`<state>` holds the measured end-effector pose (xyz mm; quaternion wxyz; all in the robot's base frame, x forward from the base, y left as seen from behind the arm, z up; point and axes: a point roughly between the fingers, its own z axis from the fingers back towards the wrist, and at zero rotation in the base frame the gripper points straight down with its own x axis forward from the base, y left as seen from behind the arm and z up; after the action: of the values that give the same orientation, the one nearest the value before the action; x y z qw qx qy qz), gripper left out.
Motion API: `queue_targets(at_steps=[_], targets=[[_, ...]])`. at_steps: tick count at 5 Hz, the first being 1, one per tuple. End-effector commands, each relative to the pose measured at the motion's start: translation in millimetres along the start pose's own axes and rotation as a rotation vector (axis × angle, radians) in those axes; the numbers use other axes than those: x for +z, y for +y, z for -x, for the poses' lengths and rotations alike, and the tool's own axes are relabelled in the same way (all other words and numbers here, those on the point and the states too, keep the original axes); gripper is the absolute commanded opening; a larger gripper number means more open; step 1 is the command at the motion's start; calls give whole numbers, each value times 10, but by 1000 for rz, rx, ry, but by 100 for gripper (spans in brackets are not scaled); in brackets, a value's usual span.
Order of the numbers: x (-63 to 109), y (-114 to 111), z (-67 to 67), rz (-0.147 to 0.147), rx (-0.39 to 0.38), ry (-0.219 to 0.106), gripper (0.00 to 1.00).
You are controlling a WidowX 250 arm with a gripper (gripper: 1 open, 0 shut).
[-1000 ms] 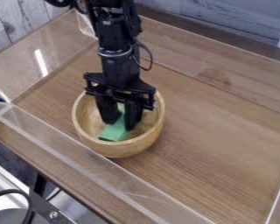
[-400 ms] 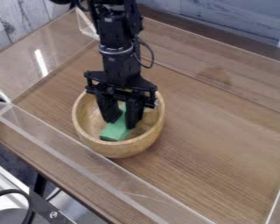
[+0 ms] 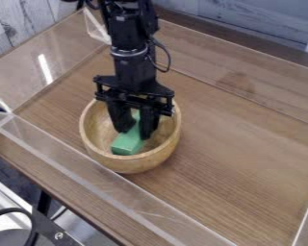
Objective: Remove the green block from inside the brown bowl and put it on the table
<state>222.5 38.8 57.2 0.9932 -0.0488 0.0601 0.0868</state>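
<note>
The brown bowl (image 3: 97,151) sits on the table (image 3: 234,144) left of centre. The green block (image 3: 127,144) lies inside it, its lower end showing bright green on the bowl's floor. My gripper (image 3: 135,135) points straight down into the bowl, and its black fingers (image 3: 122,123) stand on either side of the block's upper end, shut on it. The fingers hide the top part of the block.
Low clear acrylic walls (image 3: 66,159) border the table along the front-left and far sides. The arm's black column (image 3: 128,48) rises from the bowl toward the back wall. Bare wood stretches right of the bowl.
</note>
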Motion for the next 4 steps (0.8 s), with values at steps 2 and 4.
queue_targets(at_steps=[2,4], targets=[[148,-30,-108,1,-3,-48,0],[195,-50,-118,6,1,-48,0]])
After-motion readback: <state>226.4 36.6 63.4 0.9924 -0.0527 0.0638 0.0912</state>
